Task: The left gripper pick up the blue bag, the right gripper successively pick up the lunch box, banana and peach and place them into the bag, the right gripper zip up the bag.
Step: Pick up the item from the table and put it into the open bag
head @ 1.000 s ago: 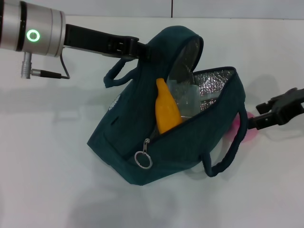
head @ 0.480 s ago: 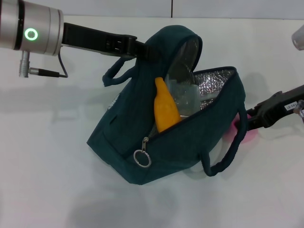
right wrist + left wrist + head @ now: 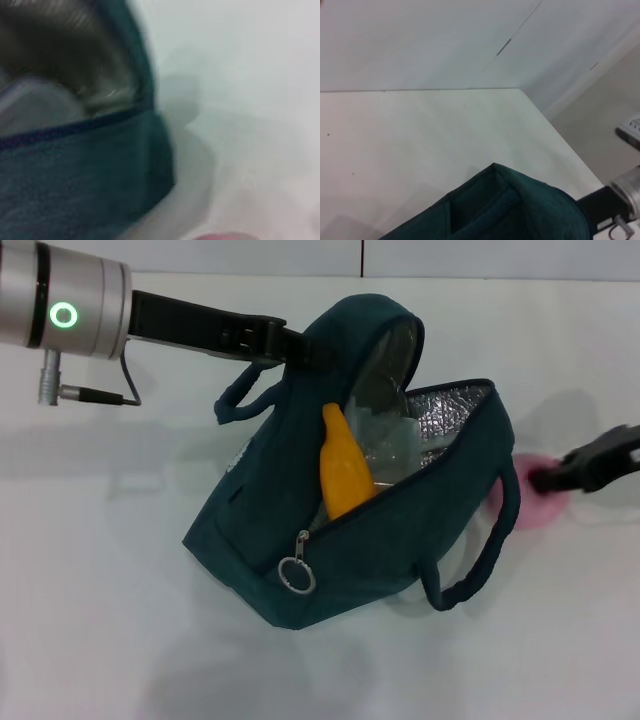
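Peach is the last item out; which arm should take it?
Right. The right gripper is already at the peach beside the blue bag, while the left gripper is holding the bag's top up.

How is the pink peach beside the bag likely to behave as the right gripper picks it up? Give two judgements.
The peach looks round and sits on the bare table, so it probably rolls if nudged off-centre. Its smooth curve may let it slip from the right gripper, so a centred grasp seems wise. It lies outside the blue bag.

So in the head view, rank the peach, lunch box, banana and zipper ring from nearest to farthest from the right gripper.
1. Peach, right at the right gripper.
2. Lunch box, inside the bag.
3. Banana, beside the box, farther left.
4. Zipper ring, on the bag's front.
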### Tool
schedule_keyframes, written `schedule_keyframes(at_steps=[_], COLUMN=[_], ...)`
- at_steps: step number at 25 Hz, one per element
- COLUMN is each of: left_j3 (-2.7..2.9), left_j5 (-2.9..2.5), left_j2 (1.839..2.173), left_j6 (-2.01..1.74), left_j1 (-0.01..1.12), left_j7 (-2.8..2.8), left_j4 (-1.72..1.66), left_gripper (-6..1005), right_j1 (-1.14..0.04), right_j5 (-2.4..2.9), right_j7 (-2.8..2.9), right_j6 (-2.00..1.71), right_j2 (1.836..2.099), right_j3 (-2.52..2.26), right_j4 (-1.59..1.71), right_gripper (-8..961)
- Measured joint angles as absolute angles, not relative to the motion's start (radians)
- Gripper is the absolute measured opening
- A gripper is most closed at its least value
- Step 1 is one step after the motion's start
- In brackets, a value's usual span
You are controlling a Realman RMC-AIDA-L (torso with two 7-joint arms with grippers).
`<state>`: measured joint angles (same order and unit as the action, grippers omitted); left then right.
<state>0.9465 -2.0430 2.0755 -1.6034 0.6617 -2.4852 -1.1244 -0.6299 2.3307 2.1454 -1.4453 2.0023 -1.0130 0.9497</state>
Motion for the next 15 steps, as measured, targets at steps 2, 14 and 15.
schedule_keyframes(at_steps=[2, 14, 15], left_j3=[0.946, 0.953, 0.953], left_j5=[-2.038, -1.972, -1.972], left_j2=[2.077, 2.08, 2.08], left_j6=[-1.605, -1.623, -1.623], left_j1=[0.658, 0.656, 0.658], left_j7=[-2.485, -2.489, -2.489], left_j4=[-1.124, -1.125, -1.125], left_gripper=[56, 56, 56], right_j1=[-0.606, -0.47, -0.482], right_j5=[2.305, 1.646, 1.648], right_j7=[2.133, 1.729, 1.724], right_j6=[-1.467, -1.788, -1.805], right_j2=[1.996, 1.98, 1.983], right_j3=[-0.928, -0.671, -0.678], right_j4=[0.961, 0.88, 0.867], right_gripper=[202, 112, 108])
